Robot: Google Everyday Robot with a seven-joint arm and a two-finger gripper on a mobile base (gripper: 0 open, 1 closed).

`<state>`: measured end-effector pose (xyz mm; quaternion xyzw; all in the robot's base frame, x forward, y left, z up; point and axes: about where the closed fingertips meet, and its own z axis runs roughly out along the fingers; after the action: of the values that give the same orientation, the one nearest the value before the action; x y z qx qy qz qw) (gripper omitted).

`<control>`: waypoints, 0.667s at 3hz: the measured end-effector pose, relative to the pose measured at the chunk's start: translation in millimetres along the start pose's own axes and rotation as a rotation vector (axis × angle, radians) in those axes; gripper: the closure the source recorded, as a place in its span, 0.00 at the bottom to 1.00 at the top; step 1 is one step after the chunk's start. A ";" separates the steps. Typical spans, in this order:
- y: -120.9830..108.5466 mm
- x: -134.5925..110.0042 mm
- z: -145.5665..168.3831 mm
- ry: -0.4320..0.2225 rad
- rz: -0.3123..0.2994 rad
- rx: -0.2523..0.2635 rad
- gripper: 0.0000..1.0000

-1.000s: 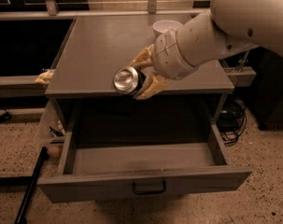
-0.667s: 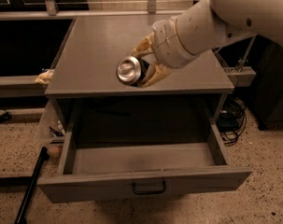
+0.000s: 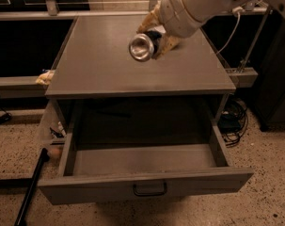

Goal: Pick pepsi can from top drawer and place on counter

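Observation:
My gripper [image 3: 154,40] is shut on the pepsi can [image 3: 143,46] and holds it in the air above the middle of the counter [image 3: 99,65]. The can lies tilted on its side, its shiny silver top facing the camera, its dark body between the yellowish fingers [image 3: 149,21]. The white arm reaches in from the top right. The top drawer [image 3: 146,187] is pulled wide open below the counter's front edge, with its dark handle [image 3: 150,190] at the centre of the front panel; its inside shows nothing in it.
A dark pole [image 3: 31,187] leans at the drawer's left front corner. Cables [image 3: 233,121] lie on the floor to the right. A yellowish object [image 3: 45,77] sits on the low shelf at left. Metal rails run behind the counter.
The gripper with the can has risen and moved back over the counter, from near its front edge toward its middle. The white bowl seen earlier at the back is now hidden.

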<state>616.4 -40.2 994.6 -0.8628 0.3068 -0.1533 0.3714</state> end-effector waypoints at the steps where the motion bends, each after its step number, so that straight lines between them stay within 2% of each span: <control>1: -8.8 0.0 -7.4 0.007 -0.063 0.014 1.00; 2: -8.6 -0.2 -7.1 0.007 -0.063 0.014 1.00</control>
<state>616.3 -39.3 1005.7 -0.8690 0.2796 -0.1699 0.3713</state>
